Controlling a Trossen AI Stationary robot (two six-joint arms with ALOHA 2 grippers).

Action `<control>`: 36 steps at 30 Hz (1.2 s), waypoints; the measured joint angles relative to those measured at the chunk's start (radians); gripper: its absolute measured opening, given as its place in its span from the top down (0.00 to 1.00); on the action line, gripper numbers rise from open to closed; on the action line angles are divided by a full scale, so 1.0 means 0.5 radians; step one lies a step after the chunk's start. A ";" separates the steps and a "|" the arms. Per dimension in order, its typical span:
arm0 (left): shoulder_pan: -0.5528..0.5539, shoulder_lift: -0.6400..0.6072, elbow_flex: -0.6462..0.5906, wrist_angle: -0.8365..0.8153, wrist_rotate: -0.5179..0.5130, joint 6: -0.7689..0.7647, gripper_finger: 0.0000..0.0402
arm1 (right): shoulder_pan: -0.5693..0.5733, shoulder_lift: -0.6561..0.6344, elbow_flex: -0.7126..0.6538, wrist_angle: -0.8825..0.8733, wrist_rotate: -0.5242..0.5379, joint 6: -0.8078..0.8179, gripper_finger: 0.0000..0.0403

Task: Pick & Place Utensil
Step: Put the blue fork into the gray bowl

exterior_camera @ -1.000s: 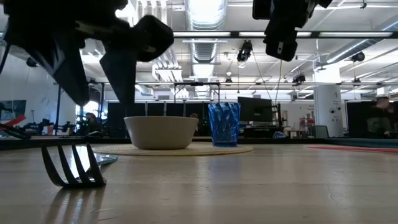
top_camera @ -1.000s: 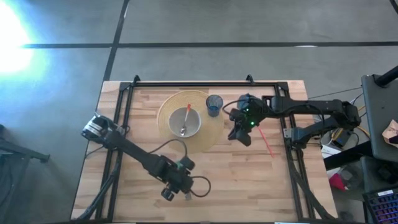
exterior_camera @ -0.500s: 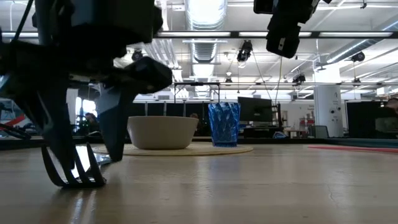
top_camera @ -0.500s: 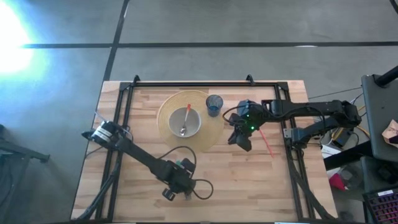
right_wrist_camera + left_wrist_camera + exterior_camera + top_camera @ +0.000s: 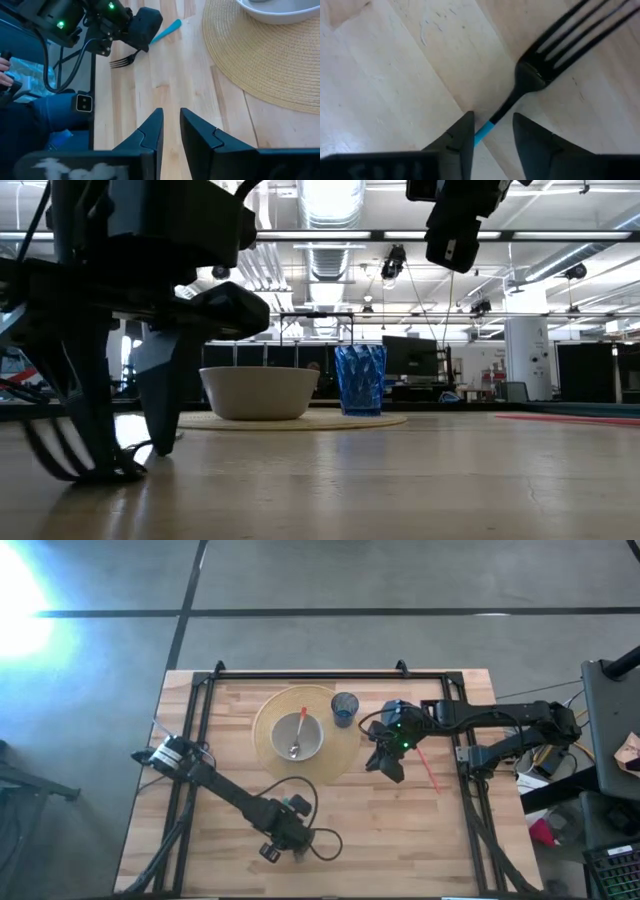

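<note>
Left gripper (image 5: 490, 135) lowered at the bench (image 5: 400, 830) near edge, jaws parted astride black fork (image 5: 555, 55) with blue handle, fork flat on bench, right gripper (image 5: 385, 755) raised beside woven mat (image 5: 345, 755), jaws narrowly open, empty, no legible writing.

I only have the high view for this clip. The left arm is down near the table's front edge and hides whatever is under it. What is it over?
Observer: A black fork with a blue handle, lying flat on the wood; the left gripper has its jaws open on either side of the handle.
Operator: Has it closed on it?
Observer: No, the left wrist view shows gaps between the handle and both jaws.
Operator: And the right arm?
Observer: The right gripper hangs well above the table beside the woven mat, jaws slightly apart with nothing between them.
</note>
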 joint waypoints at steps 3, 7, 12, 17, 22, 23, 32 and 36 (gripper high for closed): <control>0.002 0.001 -0.002 -0.013 0.002 0.002 0.78 | 0.000 0.000 0.000 0.000 0.000 0.000 0.84; 0.003 0.001 -0.004 -0.028 -0.005 0.003 0.89 | 0.000 0.000 0.000 0.000 0.000 0.000 0.83; 0.005 0.002 -0.005 -0.035 -0.015 0.000 0.98 | 0.000 0.000 0.000 0.000 0.000 0.000 0.82; 0.005 0.001 -0.001 -0.057 -0.013 -0.103 0.98 | 0.000 0.001 0.000 -0.001 -0.001 0.000 0.83; 0.002 -0.047 0.007 -0.128 0.003 -0.195 0.99 | 0.023 0.001 0.000 -0.002 -0.002 0.000 0.85; 0.002 -0.059 0.010 -0.151 0.006 -0.212 0.99 | 0.035 0.001 0.000 -0.005 -0.002 -0.001 0.85; 0.001 -0.188 0.128 -0.414 -0.183 -0.249 1.00 | 0.172 0.001 0.000 -0.003 0.001 -0.001 0.86; -0.014 -0.234 0.208 -0.445 -0.366 -0.125 1.00 | 0.210 0.001 0.000 0.004 0.124 -0.015 0.86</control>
